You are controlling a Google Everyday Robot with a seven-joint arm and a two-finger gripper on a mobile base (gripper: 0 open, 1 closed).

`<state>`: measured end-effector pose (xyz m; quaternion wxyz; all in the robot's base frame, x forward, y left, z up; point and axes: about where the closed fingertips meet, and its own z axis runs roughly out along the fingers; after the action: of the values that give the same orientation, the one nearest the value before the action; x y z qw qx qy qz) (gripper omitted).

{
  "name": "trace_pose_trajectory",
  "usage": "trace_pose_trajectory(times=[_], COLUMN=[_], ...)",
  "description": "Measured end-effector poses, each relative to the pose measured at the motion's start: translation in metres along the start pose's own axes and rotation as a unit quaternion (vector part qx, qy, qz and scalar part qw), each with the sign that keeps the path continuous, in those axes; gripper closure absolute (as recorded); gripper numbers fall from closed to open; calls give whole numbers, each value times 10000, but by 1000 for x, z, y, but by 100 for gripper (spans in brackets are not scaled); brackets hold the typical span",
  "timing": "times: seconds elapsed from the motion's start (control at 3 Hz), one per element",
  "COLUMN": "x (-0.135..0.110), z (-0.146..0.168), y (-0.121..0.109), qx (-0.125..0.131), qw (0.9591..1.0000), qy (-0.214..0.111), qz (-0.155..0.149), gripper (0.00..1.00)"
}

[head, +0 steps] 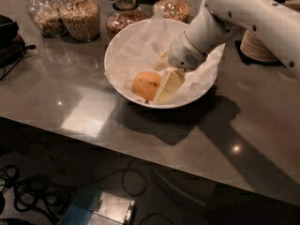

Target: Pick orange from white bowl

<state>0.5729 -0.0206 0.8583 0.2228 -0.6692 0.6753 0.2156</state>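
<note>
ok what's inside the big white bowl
Crumpled white paper, a round dimpled orange near the front, and the robot's gripper beside it. Paper hides the floor of the bowl.

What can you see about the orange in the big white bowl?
The orange is round and orange-yellow, with dimpled skin and a few small dark specks, and looks whole. It sits near the front of the white bowl, resting on crumpled white paper. The gripper reaches down into the bowl, close against the orange's right side in the picture; it is open and does not grip the orange.
</note>
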Motion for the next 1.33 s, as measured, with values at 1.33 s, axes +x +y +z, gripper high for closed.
trace_pose_trajectory(times=[1.33], x=[-20], z=[-33], y=[-39], qx=[668], qw=[9971], qy=[352], qz=[-65], gripper=[13])
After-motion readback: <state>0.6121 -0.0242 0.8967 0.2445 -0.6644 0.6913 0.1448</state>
